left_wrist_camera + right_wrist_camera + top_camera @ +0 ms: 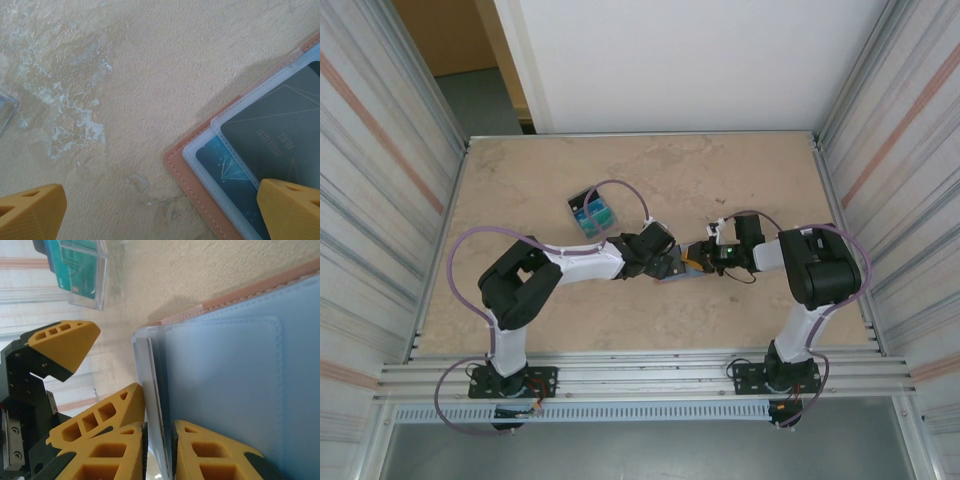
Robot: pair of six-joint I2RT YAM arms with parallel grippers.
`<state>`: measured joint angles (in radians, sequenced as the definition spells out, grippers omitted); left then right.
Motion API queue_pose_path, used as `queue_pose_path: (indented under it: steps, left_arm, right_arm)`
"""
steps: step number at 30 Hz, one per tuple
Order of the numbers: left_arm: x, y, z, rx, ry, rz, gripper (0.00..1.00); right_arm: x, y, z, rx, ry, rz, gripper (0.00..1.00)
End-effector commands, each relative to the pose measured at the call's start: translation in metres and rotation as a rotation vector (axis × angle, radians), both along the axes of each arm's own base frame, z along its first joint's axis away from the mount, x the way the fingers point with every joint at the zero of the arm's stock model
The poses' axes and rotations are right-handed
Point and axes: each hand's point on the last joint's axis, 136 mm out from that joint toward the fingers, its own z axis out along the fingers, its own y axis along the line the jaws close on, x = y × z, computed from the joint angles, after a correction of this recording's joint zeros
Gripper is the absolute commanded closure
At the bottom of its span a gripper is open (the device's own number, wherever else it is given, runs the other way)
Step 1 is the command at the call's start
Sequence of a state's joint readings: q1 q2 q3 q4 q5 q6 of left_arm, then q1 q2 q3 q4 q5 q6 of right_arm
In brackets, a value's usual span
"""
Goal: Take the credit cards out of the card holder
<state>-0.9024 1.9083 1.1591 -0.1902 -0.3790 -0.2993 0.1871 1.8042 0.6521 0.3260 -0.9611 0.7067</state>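
the salmon-pink bifold leather-like card holder (686, 270) lies open mid-desk (740, 180), between the two arms. a teal plastic card (227, 172) and a dark card (280, 135) sit in its clear pockets. the right pincer (159, 440) is part open around a thin leaf at the card holder's pocket edge; card or sleeve, i cannot tell. the left pincer (160, 212) hangs released, one finger over the card holder. the step looks like drawing out a card. next, the left should likely pin the card holder while the right pulls along the pocket, towards the clear plastic box (590, 215) far left.

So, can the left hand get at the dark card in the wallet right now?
Probably yes: the left hand hangs open over the wallet, and the dark card lies unblocked, though tucked in a clear sleeve.
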Motion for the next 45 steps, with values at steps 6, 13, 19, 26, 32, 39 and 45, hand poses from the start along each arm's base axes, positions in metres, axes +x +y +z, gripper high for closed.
queue_pose_path:
  steps: [6,13,19,26,32,39,45]
  left_arm:
    - [-0.008,0.021,-0.018,0.094,0.049,0.004,0.01]
    - [-0.009,0.020,-0.018,0.091,0.052,0.002,0.01]
    - [-0.009,0.020,-0.018,0.089,0.054,-0.001,0.01]
    - [-0.008,0.019,-0.018,0.090,0.053,0.000,0.01]
    - [-0.009,0.024,-0.020,0.108,0.054,0.008,0.01]
    - [-0.009,0.024,-0.021,0.104,0.057,0.011,0.01]
    - [-0.010,0.024,-0.021,0.109,0.056,0.009,0.01]
  right_arm:
    - [0.000,0.006,0.015,-0.042,-0.029,0.047,0.80]
    - [0.001,0.010,0.004,-0.009,-0.003,0.049,0.83]
    - [0.003,0.017,0.002,0.062,0.001,0.060,0.82]
    - [0.004,0.019,0.003,0.076,-0.002,0.069,0.87]
    - [0.005,0.014,0.017,0.140,-0.021,0.055,0.88]
    - [0.005,0.008,0.023,0.159,-0.028,0.045,0.88]
    - [0.006,0.000,0.020,0.154,-0.021,0.020,0.90]
